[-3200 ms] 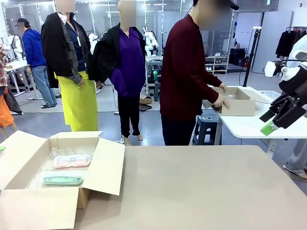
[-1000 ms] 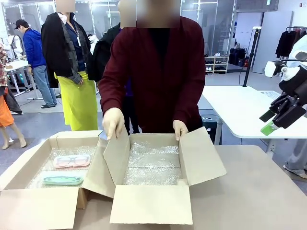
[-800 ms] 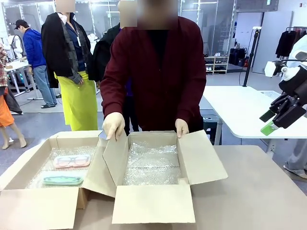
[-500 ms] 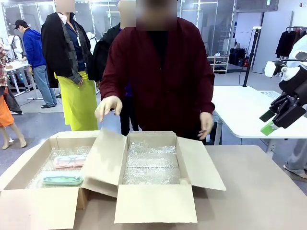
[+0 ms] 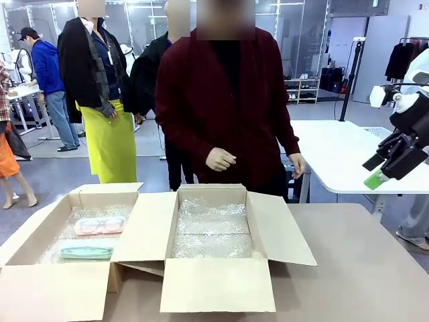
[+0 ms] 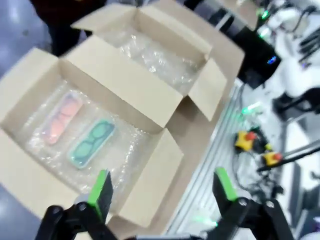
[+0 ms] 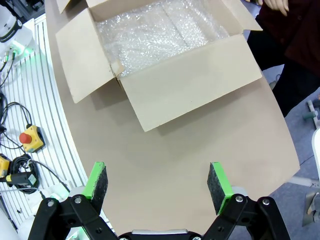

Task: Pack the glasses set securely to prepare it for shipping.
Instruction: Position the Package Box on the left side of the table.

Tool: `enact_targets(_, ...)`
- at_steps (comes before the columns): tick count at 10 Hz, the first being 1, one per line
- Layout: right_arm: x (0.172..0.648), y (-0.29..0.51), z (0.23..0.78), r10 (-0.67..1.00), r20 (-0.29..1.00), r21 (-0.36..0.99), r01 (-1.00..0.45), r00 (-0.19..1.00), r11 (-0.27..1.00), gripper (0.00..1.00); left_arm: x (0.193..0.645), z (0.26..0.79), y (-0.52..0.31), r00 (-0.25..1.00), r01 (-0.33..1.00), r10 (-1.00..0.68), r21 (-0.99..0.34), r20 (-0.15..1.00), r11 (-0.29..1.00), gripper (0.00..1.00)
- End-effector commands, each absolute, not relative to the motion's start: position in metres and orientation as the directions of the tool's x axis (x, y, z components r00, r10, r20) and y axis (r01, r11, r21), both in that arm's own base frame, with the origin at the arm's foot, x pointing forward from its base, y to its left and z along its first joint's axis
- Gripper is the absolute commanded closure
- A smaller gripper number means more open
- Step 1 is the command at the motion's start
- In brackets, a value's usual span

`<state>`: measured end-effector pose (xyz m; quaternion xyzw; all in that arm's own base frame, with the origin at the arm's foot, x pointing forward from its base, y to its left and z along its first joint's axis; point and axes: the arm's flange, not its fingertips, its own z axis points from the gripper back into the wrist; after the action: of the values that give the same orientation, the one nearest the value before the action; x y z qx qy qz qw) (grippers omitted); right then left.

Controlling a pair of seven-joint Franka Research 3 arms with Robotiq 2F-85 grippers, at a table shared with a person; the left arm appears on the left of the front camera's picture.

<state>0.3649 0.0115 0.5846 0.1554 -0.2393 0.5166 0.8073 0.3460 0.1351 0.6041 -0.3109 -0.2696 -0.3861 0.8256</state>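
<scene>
Left wrist view, though blurred, shows pink case (image 6: 61, 117) at 9 o'clock of mint case (image 6: 91, 142); both jaws spread.

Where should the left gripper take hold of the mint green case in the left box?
Probably across its narrow middle, coming straight down. The mint green case lies flat on bubble wrap in the open left box, beside the pink case with a gap between them. The left gripper hangs open above; line its fingers across the long sides.
</scene>
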Motion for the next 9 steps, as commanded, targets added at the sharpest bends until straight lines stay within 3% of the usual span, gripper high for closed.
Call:
enact_targets(1, 0.363, 0.013, 0.586, 0.759, 0.542, 0.005, -0.905, 0.36, 0.426, 0.0, 0.319, 0.593, 0.1, 0.43, 0.845, -0.547, -0.107, 0.718, 0.525, 0.0)
enact_targets(3, 0.363, 0.013, 0.586, 0.759, 0.542, 0.005, -0.905, 0.36, 0.426, 0.0, 0.314, 0.597, 0.077, 0.365, 0.862, -0.582, -0.028, 0.727, 0.506, 0.0)
enact_targets(9, 0.363, 0.013, 0.586, 0.759, 0.542, 0.005, -0.905, 0.36, 0.426, 0.0, 0.311, 0.606, 0.075, 0.371, 0.875, -0.58, -0.064, 0.725, 0.48, 0.0)
